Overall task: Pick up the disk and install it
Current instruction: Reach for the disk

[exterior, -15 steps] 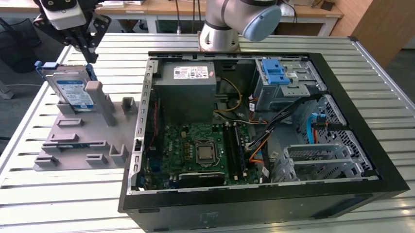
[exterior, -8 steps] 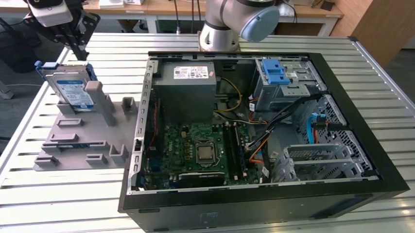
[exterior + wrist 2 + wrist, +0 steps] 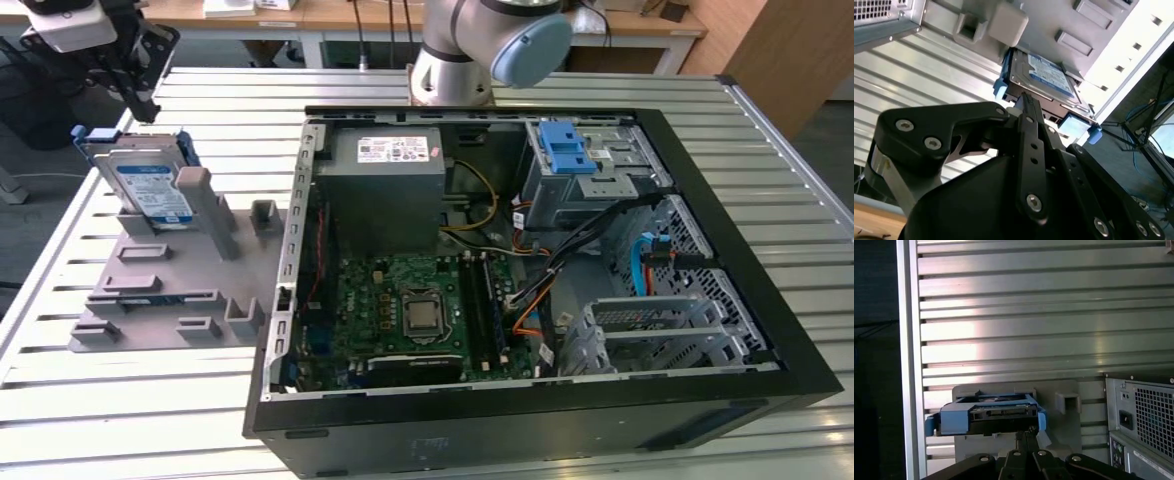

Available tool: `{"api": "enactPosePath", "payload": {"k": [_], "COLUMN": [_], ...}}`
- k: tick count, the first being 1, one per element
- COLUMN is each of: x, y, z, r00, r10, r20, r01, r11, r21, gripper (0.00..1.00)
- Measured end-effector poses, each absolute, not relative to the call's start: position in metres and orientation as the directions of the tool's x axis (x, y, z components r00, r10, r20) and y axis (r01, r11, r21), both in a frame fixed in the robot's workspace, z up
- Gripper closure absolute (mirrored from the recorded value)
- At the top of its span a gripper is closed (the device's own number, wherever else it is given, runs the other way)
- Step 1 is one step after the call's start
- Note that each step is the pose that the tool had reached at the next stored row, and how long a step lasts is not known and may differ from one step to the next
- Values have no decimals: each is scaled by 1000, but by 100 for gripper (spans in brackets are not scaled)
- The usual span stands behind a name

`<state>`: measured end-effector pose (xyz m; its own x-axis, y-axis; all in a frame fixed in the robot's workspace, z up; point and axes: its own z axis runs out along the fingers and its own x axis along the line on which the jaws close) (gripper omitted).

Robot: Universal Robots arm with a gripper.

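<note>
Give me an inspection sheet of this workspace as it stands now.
Surface: silver slatted metal table, carrying the holder and the case.
Job's things: silver rectangular disk in a blue plastic frame stands on edge, leaning, in a grey plastic holder; open black computer case at the exterior view's right of it.
Clutter: nothing seen.
Grippers: black claw close to the disk's edge; contact cannot be told.
Cables: black, orange and blue wires inside the case.
Surroundings: wooden desks behind the table.

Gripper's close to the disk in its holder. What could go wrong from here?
1. The disk stands tilted in the grey holder; the gripper might meet its blue frame off-centre and jam it.
2. Loose cables lie beside the drive cage and could snag the disk.
</note>
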<state>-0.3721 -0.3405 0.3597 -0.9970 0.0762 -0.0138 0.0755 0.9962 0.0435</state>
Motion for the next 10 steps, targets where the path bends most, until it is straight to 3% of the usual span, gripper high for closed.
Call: {"api": "enactPosePath", "payload": {"k": [10], "x": [-382], "y": [-337], "z": [360], "r00": [-997], "r10": [76], "r20": [-14], "r01": [75], "r11": [996], "r21": [44], "gripper": [89]}}
